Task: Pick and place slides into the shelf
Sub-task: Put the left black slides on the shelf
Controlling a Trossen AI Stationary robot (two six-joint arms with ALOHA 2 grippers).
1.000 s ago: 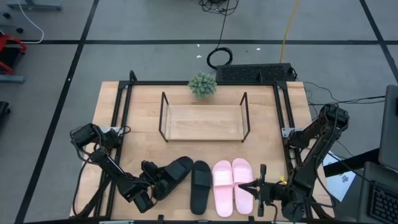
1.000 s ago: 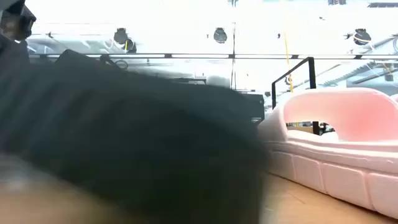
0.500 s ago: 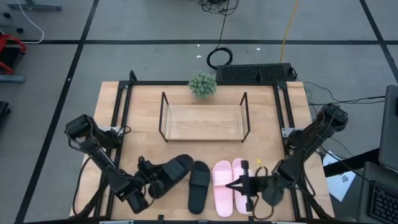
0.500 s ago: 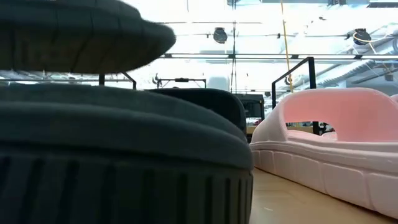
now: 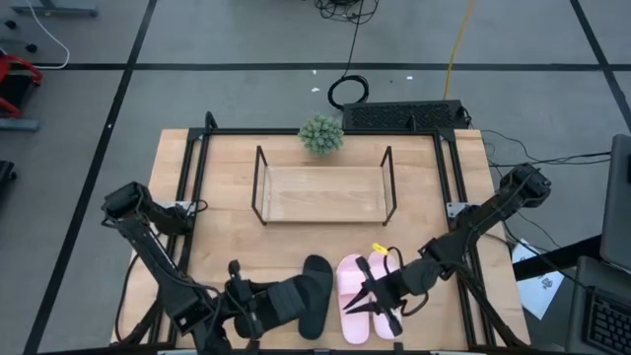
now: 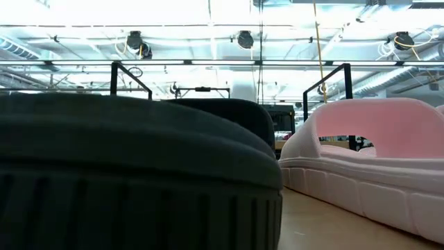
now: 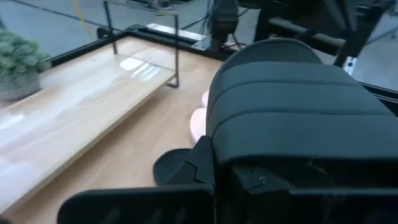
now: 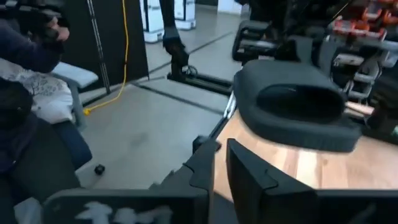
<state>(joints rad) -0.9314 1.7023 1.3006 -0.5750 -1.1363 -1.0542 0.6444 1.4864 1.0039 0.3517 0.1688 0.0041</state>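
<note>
Because the shelf lies across the far half of the surface, every slide at the near edge must travel away from the robot to reach it.

Nearest the front edge, the left end effector (image 5: 240, 308) is shut on the matte black open-toe slide sandal (image 5: 296, 300), held at its wide strap; the left wrist view shows the strap directly above the dark fingers. This slide is held up askew, its long axis running roughly across the surface, and it overlaps the second matte black slide sandal (image 5: 316, 277), which points near to far. The left arm reaches high over the surface from its base at the left side, folded sharply at the elbow.

Just beside the black pair, the two light pink slide sandals (image 5: 355, 296) lie touching each other, long axes near to far. The right end effector (image 5: 373, 296) sits over them, its fingers only slightly parted. The pictures do not show that it grips anything. The right arm stretches diagonally from its base at the right side, high over the surface.

Farther off, the low rack of thin black wire end frames on a light wooden board (image 5: 325, 192) holds no slide. Its long axis runs left to right. The held slide therefore needs turning as well as carrying forward, in my judgement.

Beyond the rack stands a small green potted plant (image 5: 321, 133).
</note>
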